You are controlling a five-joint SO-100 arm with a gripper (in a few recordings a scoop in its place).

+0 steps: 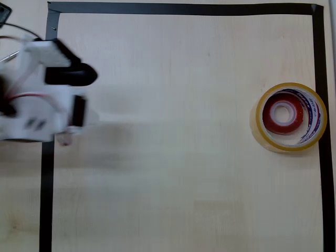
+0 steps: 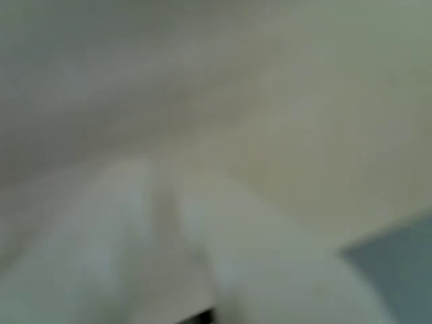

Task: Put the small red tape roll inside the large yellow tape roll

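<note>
In the overhead view the small red tape roll lies flat inside the large yellow tape roll, which sits near the right edge of the wooden table, touching the black tape border. The white arm is folded at the left edge, well apart, with bare wood between. The wrist view is blurred; whether the gripper is parted or closed cannot be told.
</note>
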